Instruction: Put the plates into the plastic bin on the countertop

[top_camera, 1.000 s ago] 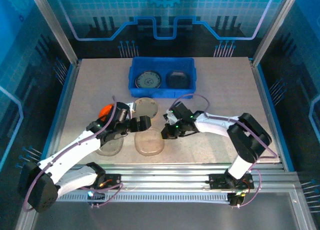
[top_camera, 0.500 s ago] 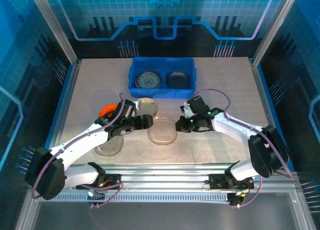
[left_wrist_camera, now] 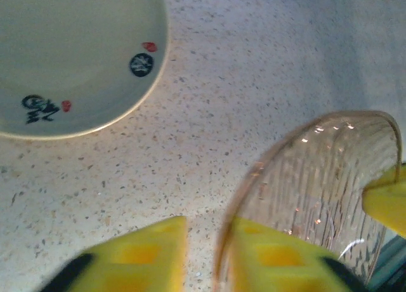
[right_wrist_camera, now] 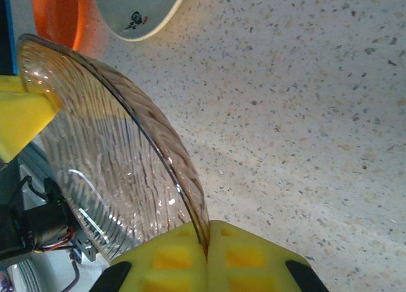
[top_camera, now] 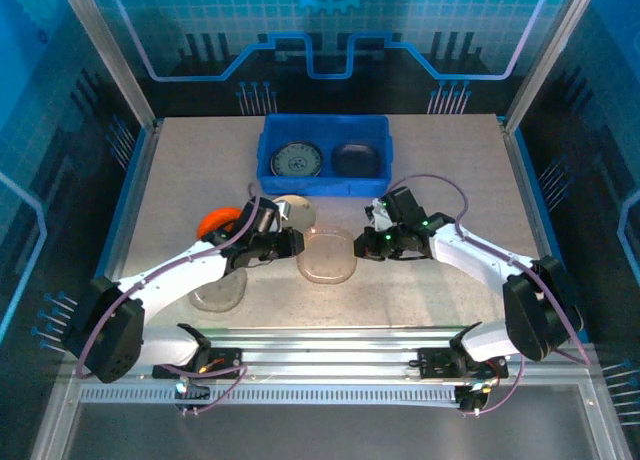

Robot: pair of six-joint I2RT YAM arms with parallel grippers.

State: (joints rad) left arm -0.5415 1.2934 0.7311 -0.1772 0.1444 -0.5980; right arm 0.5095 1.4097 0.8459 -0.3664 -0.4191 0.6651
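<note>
Glass plate (top_camera: pixel 327 257), brownish and ribbed, is at mid-table between the two arms, on the near side of the plastic bin (top_camera: pixel 268 152) and apart from it. Right fingers (top_camera: pixel 362 248) are clamped together on its right rim; in the right wrist view the yellow pads (right_wrist_camera: pixel 184 257) pinch the edge with no gap. Left fingers (top_camera: pixel 295 245) are at the opposite rim. In the left wrist view they straddle the edge, close together: one is against the glass, while a strip of table (top_camera: pixel 450 170) shows between the other and the rim. Cannot tell if they are pinching it. Cannot tell if the plate clears the table either.

The bin stands at the far middle of the table. It holds a blue-patterned plate (top_camera: pixel 296 161) on the left and a black plate (top_camera: pixel 355 158) on the right, side by side.

Still on the table:
- A cream plate (top_camera: pixel 293 212) with small red and dark marks lies just before the bin's near wall, beside the left fingers.
- An orange plate (top_camera: pixel 215 222) is left of it, partly under the left arm.
- Another glass plate (top_camera: pixel 217 292) lies near the front edge, under the left arm.
</note>
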